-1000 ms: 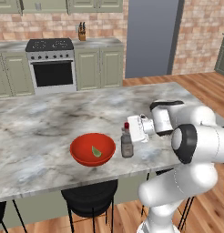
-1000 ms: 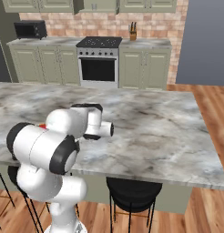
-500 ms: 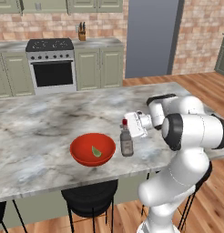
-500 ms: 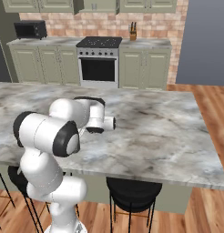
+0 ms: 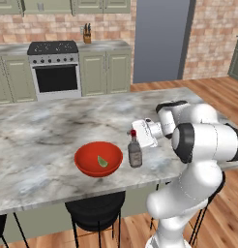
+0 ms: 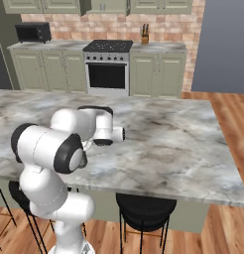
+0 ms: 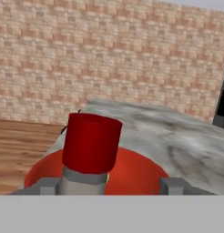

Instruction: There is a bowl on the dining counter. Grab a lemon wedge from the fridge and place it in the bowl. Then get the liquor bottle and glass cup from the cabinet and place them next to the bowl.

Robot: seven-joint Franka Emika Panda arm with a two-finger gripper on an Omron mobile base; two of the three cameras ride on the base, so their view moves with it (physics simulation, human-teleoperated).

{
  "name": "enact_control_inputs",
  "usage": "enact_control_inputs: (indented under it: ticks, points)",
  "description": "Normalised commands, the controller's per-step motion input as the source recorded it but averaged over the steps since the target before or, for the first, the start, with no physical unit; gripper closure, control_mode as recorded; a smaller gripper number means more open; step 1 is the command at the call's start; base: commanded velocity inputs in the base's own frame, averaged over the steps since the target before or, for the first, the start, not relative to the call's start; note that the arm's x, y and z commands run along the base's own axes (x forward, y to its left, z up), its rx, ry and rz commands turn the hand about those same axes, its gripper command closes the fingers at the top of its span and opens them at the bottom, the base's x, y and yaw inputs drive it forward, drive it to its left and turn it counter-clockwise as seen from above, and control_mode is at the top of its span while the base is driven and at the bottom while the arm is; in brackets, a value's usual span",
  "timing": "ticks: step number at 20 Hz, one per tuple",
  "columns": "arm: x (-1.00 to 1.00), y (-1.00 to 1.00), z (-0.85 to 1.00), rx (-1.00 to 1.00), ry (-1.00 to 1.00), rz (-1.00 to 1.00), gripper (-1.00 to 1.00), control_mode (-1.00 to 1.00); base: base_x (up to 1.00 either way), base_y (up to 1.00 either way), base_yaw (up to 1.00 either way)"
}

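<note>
Hand (image 5: 134, 131) open around liquor bottle (image 5: 135, 154) cap; bowl (image 7: 132, 175) behind.

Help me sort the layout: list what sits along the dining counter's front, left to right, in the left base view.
Red bowl holding the lemon wedge → liquor bottle → gripper.

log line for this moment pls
phase: bottle set down | gripper: open, at bottle neck | bottle: upright on counter, right of bowl | wedge: in bowl | cup: not placed

Even, bright rendered light, soft faint shadows (hand view coarse, blurry up close).
</note>
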Motion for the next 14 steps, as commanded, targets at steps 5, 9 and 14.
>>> enact_control_inputs:
  ticks: [5,9,14]
  points:
    - [-0.19,0.00,0.13,0.01,-0.01,-0.05,-1.00,-1.00,0.00,0.00,0.00]
    - [-0.27,-0.07,0.42,0.01,0.00,-0.07,-1.00,-1.00,0.00,0.00,0.00]
    - [-0.44,-0.10,0.60,0.01,0.00,-0.05,-1.00,-1.00,0.00,0.00,0.00]
